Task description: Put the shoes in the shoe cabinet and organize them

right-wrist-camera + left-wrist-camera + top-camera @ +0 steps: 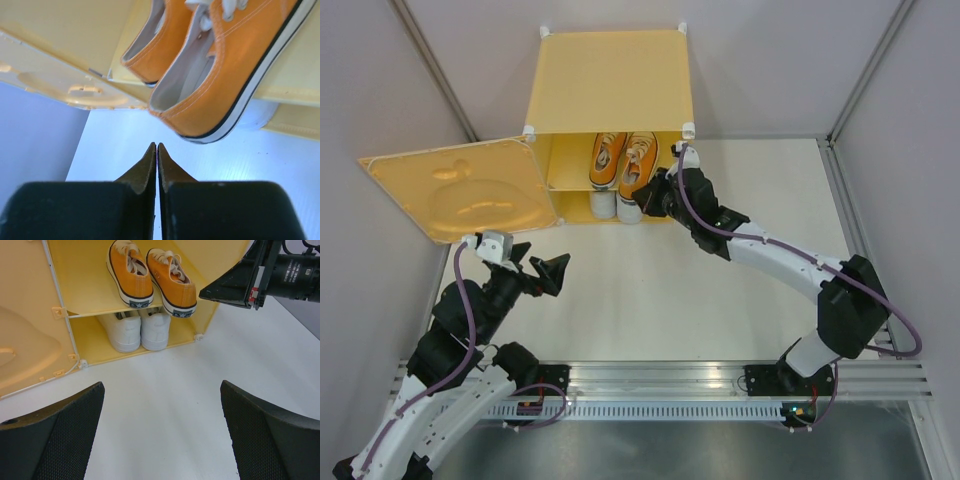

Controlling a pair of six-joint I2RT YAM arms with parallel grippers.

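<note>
Nearest the lens, in the right wrist view, the right gripper (157, 150) is being held with its two black fingers pressed flat together, and nothing is being gripped between them. Its tip is being aimed at the heel of the near orange shoe (235, 85), just short of it, with a sliver of table (125, 145) showing between.

The left gripper (161, 390) is being held wide open and empty, high over the table. It is well back from the shoe cabinet (610, 80) and is being faced toward its opening.

All four shoes are being housed in the cabinet now. The orange pair (131, 275) is being borne on the inner shelf (85, 295), and the white pair (125, 330) is being kept side by side on the floor beneath. The orange shoe on the right arm's side is being left slightly askew, its heel overhanging the shelf edge. The door (470, 190) is being held swung wide to the left.

Placing looks done, so it is the tidying that is being attended to. A gentle, straight push on that overhanging heel is being called for next, so the shoe is slid in square beside its partner rather than twisted further. The door would probably be left to the left arm, which is nearest it.
</note>
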